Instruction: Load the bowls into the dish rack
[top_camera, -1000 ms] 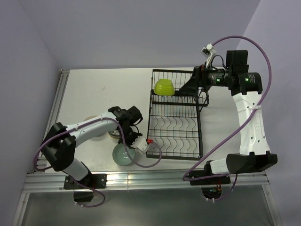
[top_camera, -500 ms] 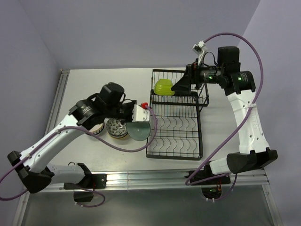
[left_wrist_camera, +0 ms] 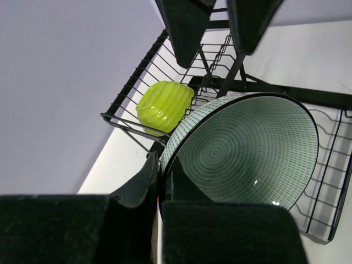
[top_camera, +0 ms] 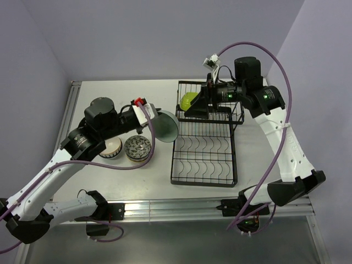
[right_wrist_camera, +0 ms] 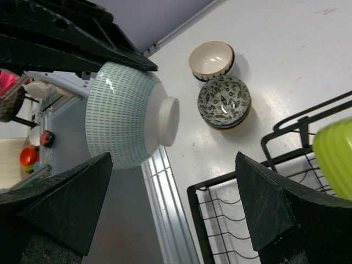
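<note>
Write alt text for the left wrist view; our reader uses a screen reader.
A pale mint patterned bowl, pinched at its rim by the left fingers, is tipped on edge before a black wire dish rack. A lime green bowl lies in the rack; the right arm's open fingers show at top.

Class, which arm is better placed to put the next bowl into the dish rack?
Left: the left fingers grip the mint bowl by its rim beside the dish rack; the right fingers are open and empty.
</note>
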Controlling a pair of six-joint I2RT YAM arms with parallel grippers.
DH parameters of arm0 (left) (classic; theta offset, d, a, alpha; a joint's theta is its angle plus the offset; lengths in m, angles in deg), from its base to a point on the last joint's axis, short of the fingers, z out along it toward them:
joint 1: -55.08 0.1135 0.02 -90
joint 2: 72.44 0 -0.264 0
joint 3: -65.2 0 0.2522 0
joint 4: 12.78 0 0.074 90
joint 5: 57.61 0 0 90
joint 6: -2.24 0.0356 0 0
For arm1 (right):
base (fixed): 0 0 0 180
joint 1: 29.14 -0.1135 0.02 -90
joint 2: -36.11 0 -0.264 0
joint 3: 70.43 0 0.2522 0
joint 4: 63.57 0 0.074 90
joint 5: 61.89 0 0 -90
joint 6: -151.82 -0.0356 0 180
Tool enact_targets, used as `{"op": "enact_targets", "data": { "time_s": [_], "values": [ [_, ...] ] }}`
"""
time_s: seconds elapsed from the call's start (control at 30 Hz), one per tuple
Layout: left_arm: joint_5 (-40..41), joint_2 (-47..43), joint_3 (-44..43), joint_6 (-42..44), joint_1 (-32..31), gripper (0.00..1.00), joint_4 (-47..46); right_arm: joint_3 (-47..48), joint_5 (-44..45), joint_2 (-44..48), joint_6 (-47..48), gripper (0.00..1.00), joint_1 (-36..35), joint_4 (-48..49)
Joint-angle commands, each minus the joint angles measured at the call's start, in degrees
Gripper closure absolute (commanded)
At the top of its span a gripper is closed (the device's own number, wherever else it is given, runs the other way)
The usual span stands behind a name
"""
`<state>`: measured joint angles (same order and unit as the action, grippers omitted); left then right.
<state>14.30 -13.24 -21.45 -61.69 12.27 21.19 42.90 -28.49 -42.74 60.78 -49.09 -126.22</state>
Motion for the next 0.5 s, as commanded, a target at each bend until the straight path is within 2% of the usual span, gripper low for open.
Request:
{"op": "enact_targets", "data": {
  "time_s": [0.0,0.17,0.47],
  "values": [
    [0.77,-0.67,1.16,-8.38,0.27,1.0,-10.36,-1.83,-3.08,2.56,-4.32,0.0,-2.02,5.99],
    [1.04,0.3,1.96,-12.44,0.36,1.0,-13.09,-6.31,-5.45,4.31,-11.08,0.0,-3.35,11.34],
    [-1.25,1.53,1.51,-16.66,0.44,1.0,-15.19,-9.04,-4.75,4.23,-12.58,0.0,-4.66,12.23]
  ]
}}
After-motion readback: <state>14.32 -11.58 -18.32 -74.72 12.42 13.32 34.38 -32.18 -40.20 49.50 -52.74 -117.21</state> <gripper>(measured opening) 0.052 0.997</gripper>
